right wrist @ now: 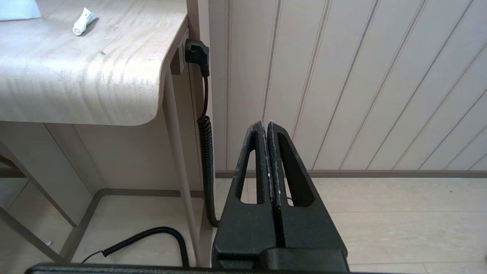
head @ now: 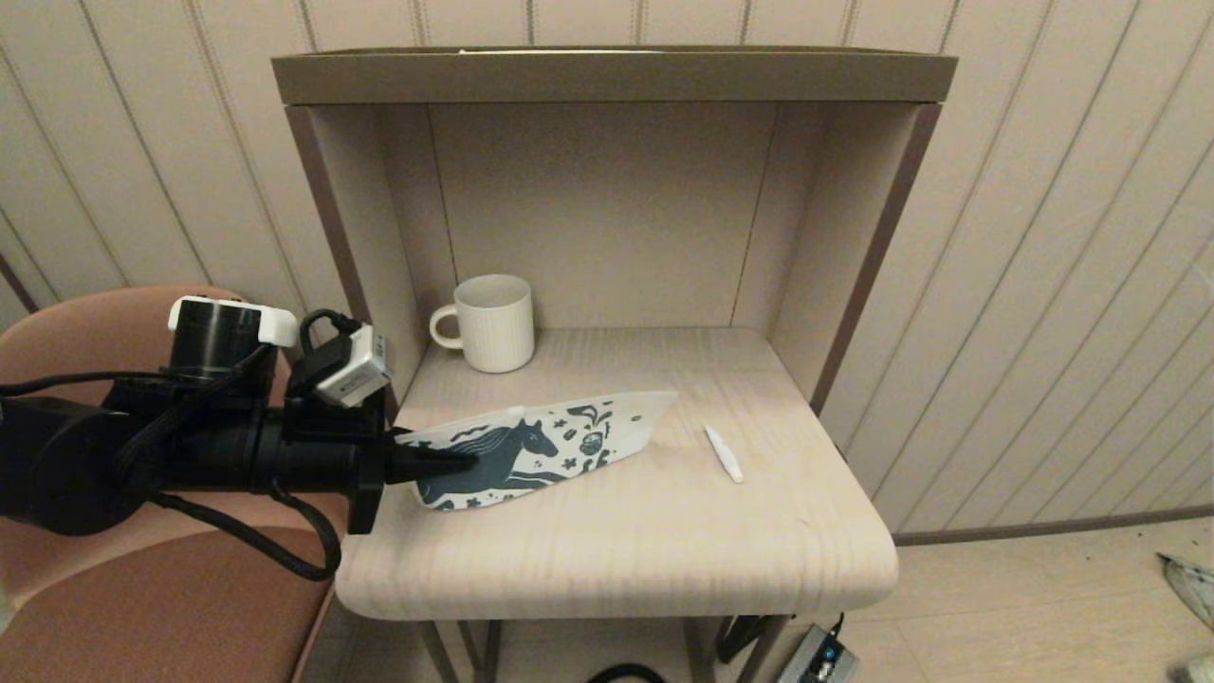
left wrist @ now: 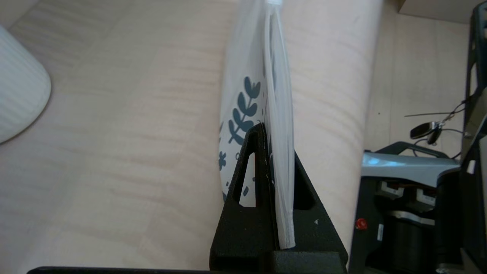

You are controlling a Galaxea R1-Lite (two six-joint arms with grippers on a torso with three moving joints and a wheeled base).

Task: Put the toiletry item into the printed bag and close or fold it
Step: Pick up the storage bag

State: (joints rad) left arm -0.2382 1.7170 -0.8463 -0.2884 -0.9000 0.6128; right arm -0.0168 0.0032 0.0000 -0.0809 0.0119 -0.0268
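Note:
The printed bag (head: pixel 560 442), white with a teal horse, flowers and stars, is held edge-up just above the tabletop. My left gripper (head: pixel 453 462) is shut on its left end. In the left wrist view the bag (left wrist: pixel 276 110) runs between the black fingers (left wrist: pixel 253 167), seen edge-on. The toiletry item (head: pixel 724 452), a slim white stick, lies on the table to the right of the bag, apart from it; it also shows in the right wrist view (right wrist: pixel 84 21). My right gripper (right wrist: pixel 268 127) is shut and empty, low beside the table's right side, out of the head view.
A white ribbed mug (head: pixel 493 322) stands at the back left of the tabletop (head: pixel 616 541), inside the hutch walls. A brown chair (head: pixel 142 607) sits under my left arm. A coiled black cable (right wrist: pixel 205 144) hangs by the table leg.

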